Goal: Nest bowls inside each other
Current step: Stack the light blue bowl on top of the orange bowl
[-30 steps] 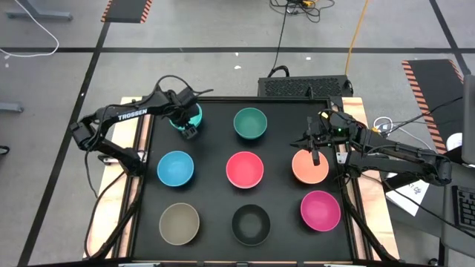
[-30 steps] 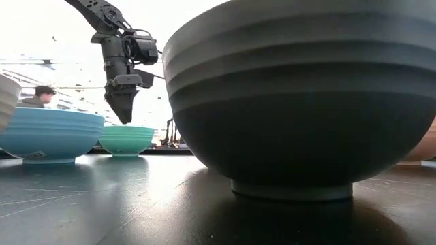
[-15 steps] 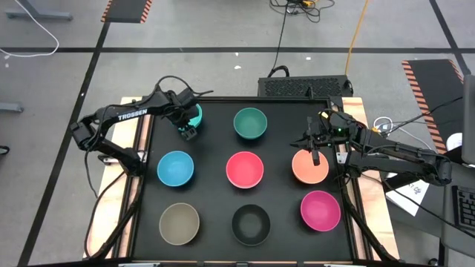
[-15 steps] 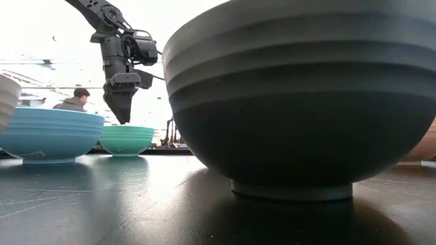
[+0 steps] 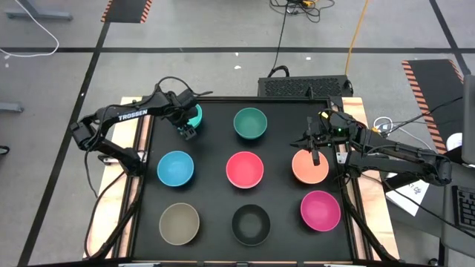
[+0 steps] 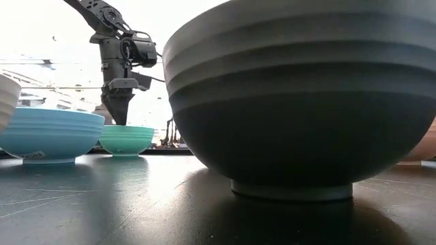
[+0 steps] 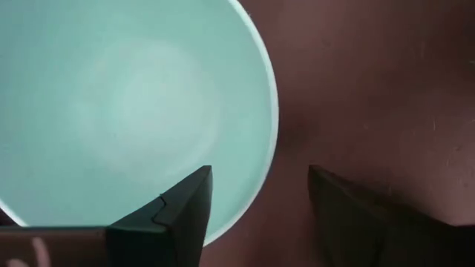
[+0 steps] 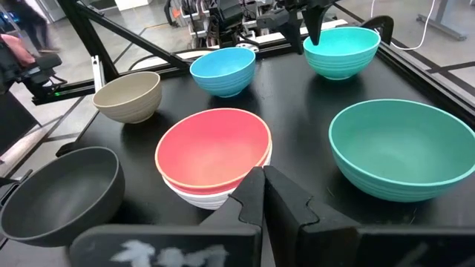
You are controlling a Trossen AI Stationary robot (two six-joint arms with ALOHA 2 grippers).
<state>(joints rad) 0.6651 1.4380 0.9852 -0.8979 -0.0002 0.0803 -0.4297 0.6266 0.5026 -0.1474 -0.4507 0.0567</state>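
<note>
Hovering over the turquoise bowl [image 5: 194, 114] at the far left corner of the desk [image 5: 282, 189], the left gripper [image 5: 188, 130] points down at the bowl's near rim. Left wrist view: its fingers [image 7: 178, 215] are spread, one over the bowl's inside, the other outside, rim between them; contact cannot be told. Low view: the tips sit just at rim level of that bowl [image 6: 126, 140].

Right gripper [image 5: 315, 157] hangs over the orange bowl [image 5: 310, 167] on the right side, middle row; fingers [image 8: 252, 196] pressed together, holding nothing.

Other bowls, all upright on the black desk:
- dark green bowl [image 5: 250, 123], far row, centre.
- blue bowl [image 5: 176, 168], middle row, left.
- red-pink bowl [image 5: 245, 169], centre; right wrist view shows it nested in a white bowl [image 8: 200, 197].
- tan bowl [image 5: 179, 223], near row, left.
- black bowl [image 5: 251, 224], near row, centre; it fills most of the low view.
- magenta bowl [image 5: 320, 210], near row, right.
</note>
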